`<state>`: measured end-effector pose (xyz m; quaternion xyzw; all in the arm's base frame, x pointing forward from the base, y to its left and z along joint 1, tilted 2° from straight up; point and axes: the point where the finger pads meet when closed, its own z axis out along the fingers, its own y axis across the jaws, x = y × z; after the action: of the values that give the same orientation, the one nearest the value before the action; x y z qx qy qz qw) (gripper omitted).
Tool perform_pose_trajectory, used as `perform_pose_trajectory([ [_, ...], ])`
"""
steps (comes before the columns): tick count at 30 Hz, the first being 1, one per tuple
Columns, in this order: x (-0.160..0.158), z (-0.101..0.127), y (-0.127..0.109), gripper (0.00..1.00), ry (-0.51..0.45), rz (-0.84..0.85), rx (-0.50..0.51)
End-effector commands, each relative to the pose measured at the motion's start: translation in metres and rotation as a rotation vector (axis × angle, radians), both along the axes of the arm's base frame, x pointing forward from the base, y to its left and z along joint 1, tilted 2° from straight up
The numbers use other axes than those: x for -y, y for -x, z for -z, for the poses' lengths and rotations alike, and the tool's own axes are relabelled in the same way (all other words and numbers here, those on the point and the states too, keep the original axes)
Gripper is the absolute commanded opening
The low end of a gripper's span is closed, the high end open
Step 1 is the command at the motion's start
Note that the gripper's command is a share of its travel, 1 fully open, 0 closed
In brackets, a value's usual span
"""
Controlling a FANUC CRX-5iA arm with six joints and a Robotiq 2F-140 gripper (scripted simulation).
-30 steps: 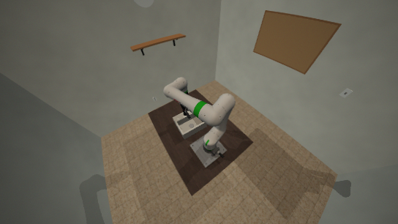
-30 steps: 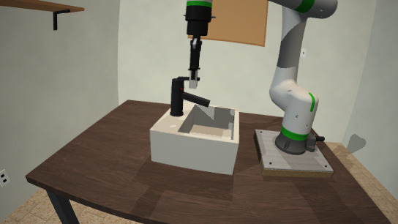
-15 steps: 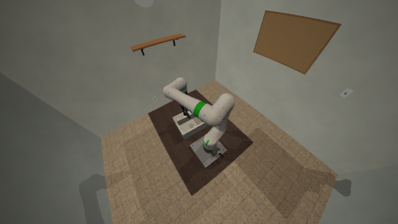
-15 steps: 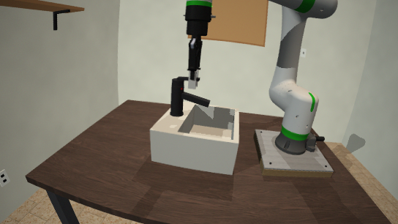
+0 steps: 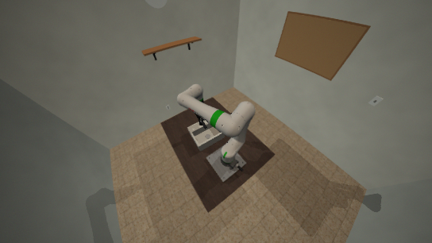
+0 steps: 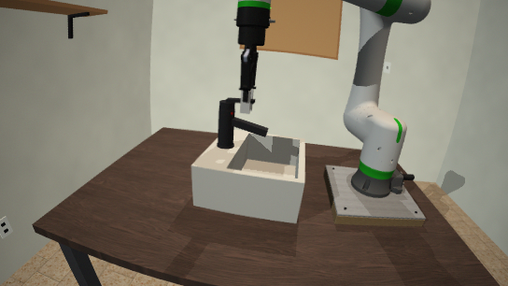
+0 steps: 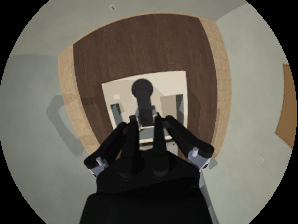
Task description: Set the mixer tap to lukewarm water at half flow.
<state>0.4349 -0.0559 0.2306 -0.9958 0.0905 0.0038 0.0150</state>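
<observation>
Gripper (image 6: 246,104) clamped nearly shut on tap lever (image 6: 232,100), above spout (image 6: 250,126). Sink (image 6: 252,192) mid-table (image 6: 117,206), basin interior bare, table edges well apart.

The top view hangs high in a corner of the room, far off, looking down on the whole floor, the counter (image 5: 187,159) and the arm (image 5: 222,119). The exterior view stands near the counter's (image 6: 140,201) front edge, looking down on the sink (image 6: 247,189) from above, facing the back wall. The wrist view looks straight down past the tool (image 7: 148,129) onto the sink (image 7: 113,92). All three share the sink and surrounding counter.
</observation>
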Motion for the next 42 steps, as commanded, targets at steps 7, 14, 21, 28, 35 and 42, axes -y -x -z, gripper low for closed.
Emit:
perform_pose_trajectory([
  [7,0.0000,-0.0002,-0.0001,0.00,0.000,0.000,0.000],
  [14,0.0000,-0.0002,-0.0001,0.39,0.000,0.000,0.000],
  [21,0.0000,-0.0002,-0.0001,0.39,0.000,0.000,0.000],
  [28,0.0000,-0.0002,-0.0001,0.39,0.000,0.000,0.000],
  [35,0.0000,-0.0002,-0.0001,0.39,0.000,0.000,0.000],
  [42,0.0000,-0.0002,-0.0001,0.39,0.000,0.000,0.000],
])
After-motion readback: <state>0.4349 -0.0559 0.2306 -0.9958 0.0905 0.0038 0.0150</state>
